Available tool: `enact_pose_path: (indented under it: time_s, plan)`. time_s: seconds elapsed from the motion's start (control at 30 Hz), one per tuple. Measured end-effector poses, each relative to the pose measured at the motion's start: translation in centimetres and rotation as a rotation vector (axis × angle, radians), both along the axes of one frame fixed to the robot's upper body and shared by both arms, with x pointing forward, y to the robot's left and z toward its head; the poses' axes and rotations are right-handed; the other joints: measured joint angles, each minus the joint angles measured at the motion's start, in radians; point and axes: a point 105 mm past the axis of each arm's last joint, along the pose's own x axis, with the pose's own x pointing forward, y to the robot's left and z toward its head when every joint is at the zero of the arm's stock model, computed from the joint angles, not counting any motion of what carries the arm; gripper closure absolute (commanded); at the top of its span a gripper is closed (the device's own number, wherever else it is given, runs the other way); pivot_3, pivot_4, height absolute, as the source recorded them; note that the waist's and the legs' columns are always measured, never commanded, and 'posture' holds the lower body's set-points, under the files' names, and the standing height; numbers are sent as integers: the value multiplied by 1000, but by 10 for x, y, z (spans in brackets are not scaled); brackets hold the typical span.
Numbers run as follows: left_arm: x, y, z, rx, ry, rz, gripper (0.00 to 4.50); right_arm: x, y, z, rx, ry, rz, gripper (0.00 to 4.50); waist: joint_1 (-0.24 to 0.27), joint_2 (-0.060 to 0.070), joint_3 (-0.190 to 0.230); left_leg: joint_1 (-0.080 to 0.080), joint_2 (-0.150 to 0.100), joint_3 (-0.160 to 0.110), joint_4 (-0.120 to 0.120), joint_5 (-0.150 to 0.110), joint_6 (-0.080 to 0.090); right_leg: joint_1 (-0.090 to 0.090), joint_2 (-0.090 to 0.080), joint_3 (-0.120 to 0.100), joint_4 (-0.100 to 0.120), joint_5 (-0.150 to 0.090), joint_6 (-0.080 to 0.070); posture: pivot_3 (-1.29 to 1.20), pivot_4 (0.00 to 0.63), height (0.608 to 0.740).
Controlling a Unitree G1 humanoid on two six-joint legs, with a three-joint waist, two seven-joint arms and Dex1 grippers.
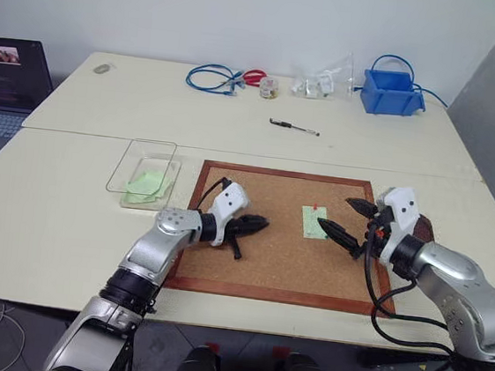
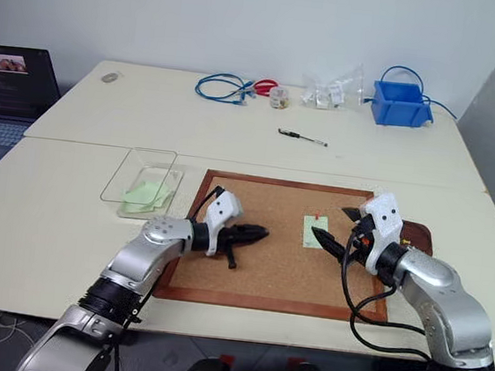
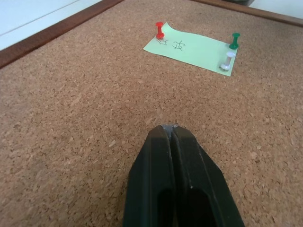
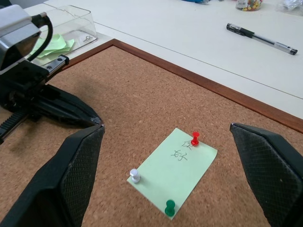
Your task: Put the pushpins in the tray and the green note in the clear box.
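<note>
Pale counter (image 1: 76, 212) carries a cork board (image 1: 265, 267) with a brown wooden frame, lying flat at the near centre. Just beside the board's left edge sits the clear box (image 1: 143, 167), with pale green paper already lying in it. The tray (image 2: 418, 232) peeks out dark reddish-brown past the board's right edge, mostly hidden behind the right arm. Left hand (image 1: 256, 225) hovers low over the left half of the cork, fingers pressed together and holding nothing, pointing across toward the note. Right hand (image 4: 168, 175) hangs over the note with its fingers spread wide, one to each side of the slip, empty. The green note (image 4: 174, 169) lies flat on the right-centre of the board, some handwriting on it, fixed by the pushpins: a red pin (image 4: 194, 138) at one corner, a green pin (image 4: 170, 207) at another, and a white pin (image 4: 135, 176) at a third. Step in hand looks like pulling the first pin. Advice: centre the right fingers on one pin head, close only on the head and not on the paper, lift straight out so the slip does not tear, then carry it to the tray. The closed left hand could press the note down while the pin comes free.
</note>
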Motion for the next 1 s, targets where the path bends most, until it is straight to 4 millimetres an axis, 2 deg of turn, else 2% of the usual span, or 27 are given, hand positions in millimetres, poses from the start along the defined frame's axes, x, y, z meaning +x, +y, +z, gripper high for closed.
enact_pose_path:
  time_s: [0.17, 0.37, 0.63, 0.73, 0.87, 0.9, 1.0]
  plan:
    - [-1, -1, -7, 29, -11, -16, 4480, 14, 1, -4, -8, -6, -8, 0, 0, 1, -2, 1, 0, 0, 0, 0, 0, 2, 0, 0, 0, 0, 0, 0, 150, 740]
    - [-3, 2, -12, 35, -8, -8, 4480, 31, -5, -26, -47, 43, -49, 0, -1, 3, -5, 4, 0, 0, 0, 0, 0, 3, 0, 0, 0, 0, 0, 0, 150, 740]
    - [-6, 6, -14, 45, -3, -11, 4480, 44, 3, -40, -27, 78, -55, 0, -4, 4, -7, 4, 0, 1, -1, 0, 0, 3, 0, 1, 0, 0, 0, 0, 150, 740]
    - [-7, 6, -15, 46, -2, -15, 4500, 49, 10, -41, -17, 67, -44, 424, -5, 5, -8, 5, 0, 1, -1, 0, 0, 3, 0, 1, 0, 0, 0, 0, 150, 740]
    - [-7, 6, -14, 45, -4, -16, 4500, 51, 16, -50, -23, 76, -30, 1283, -5, 5, -8, 5, 0, 1, -1, 0, 0, 3, 0, 1, 0, 0, 0, 0, 150, 740]
    - [-7, 6, -14, 45, -4, -16, 4500, 52, 16, -53, -32, 80, -30, 1670, -5, 5, -8, 5, 0, 1, -1, 0, 0, 3, 0, 1, 0, 0, 0, 0, 150, 740]
    - [-7, 6, -14, 45, -4, -16, 4500, 53, 15, -59, -40, 83, -37, 2180, -5, 5, -8, 5, 0, 1, -1, 0, 0, 3, 0, 1, 0, 0, 0, 0, 150, 740]
